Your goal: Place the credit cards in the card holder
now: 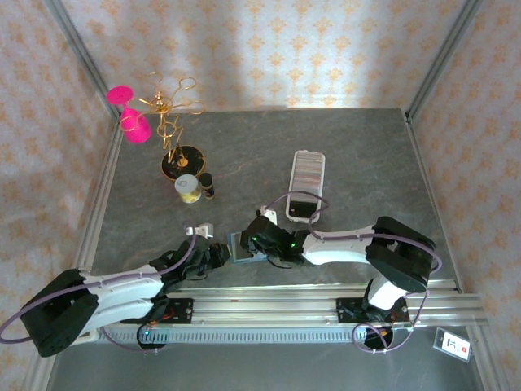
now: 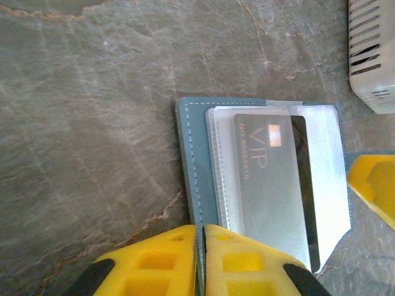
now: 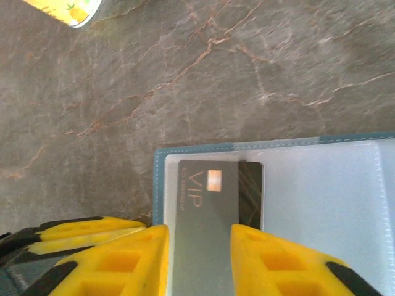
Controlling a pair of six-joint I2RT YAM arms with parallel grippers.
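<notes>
The teal card holder point(image 1: 242, 247) lies open near the table's front edge, its clear sleeves facing up point(image 2: 192, 123) point(image 3: 158, 185). A grey VIP credit card point(image 2: 271, 185) point(image 3: 207, 203) lies partly inside a sleeve, its right long edge sticking out. My left gripper point(image 1: 221, 255) point(image 2: 200, 246) is nearly shut around the holder's teal edge. My right gripper point(image 1: 260, 239) point(image 3: 199, 259) hovers over the card's near end, jaws apart, the card running under the gap. Slots form a striped row in the long white object.
The white object point(image 1: 296, 173) point(image 2: 373, 61) lies beyond the holder, with a dark white-framed rectangle point(image 1: 302, 206) at its near end. At the back left stand a gold jewellery stand point(image 1: 171, 122), a pink goblet point(image 1: 130, 114), a small jar point(image 1: 187, 187) and a dark bottle point(image 1: 208, 186).
</notes>
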